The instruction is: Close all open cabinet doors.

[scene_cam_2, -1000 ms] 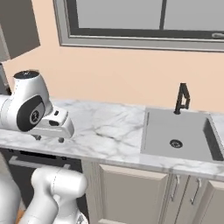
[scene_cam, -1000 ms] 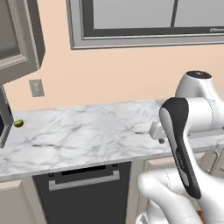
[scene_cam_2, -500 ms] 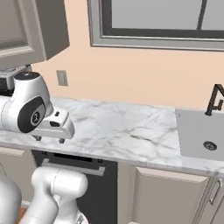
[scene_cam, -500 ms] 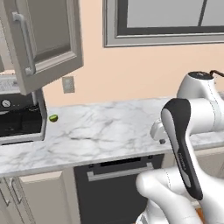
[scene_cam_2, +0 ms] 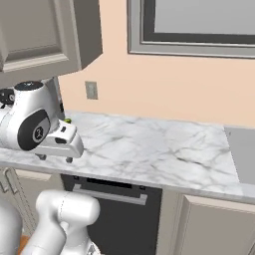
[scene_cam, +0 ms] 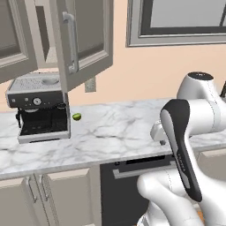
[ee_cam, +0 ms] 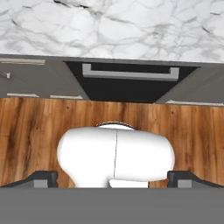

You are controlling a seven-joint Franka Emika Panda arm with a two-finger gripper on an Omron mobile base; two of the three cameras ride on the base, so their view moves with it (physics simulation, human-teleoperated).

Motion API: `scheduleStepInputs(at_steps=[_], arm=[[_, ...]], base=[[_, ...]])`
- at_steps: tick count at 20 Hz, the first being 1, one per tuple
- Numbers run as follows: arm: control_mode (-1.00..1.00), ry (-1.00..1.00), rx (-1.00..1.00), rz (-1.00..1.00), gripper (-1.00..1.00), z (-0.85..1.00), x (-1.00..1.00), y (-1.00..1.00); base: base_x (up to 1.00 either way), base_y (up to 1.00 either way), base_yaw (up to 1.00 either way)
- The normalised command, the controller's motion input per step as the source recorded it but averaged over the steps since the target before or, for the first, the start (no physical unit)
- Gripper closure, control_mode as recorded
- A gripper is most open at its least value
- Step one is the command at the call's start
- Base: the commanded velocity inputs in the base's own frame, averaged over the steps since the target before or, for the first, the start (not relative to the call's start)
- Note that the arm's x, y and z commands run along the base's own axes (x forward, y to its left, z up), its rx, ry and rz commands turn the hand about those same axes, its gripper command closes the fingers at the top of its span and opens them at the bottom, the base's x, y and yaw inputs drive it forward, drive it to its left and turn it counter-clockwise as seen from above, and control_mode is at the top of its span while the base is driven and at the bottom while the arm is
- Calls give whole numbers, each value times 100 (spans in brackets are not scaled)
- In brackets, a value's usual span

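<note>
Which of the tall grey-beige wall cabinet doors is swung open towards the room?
The grey-beige panelled door with the vertical silver bar handle, above the espresso machine, stands open; its neighbour lies flatter.

A kitchen with a peach wall and a marble counter

The wall is a soft peach colour, and a window with a thick grey frame sits high up in it. A small grey wall socket is on the wall below the window's left side. The long counter is white marble with grey lines running through it. A silver and black coffee machine stands on the counter at the left, and a little green lime lies just beside it. Under the counter there is a black dishwasher with a silver bar handle, between pale beige low cupboards. The floor is brown wood planks.
</note>
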Motion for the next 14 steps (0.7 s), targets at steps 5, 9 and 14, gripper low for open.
scheduleStepInputs(at_steps=[5, 9, 14], arm=[[100, 0, 0, 0, -100, 0, 0, 0], [100, 0, 0, 0, -100, 0, 0, 0], [100, 0, 0, 0, -100, 0, 0, 0]], base=[[30, 1, 21], [22, 23, 23], [9, 25, 19]])
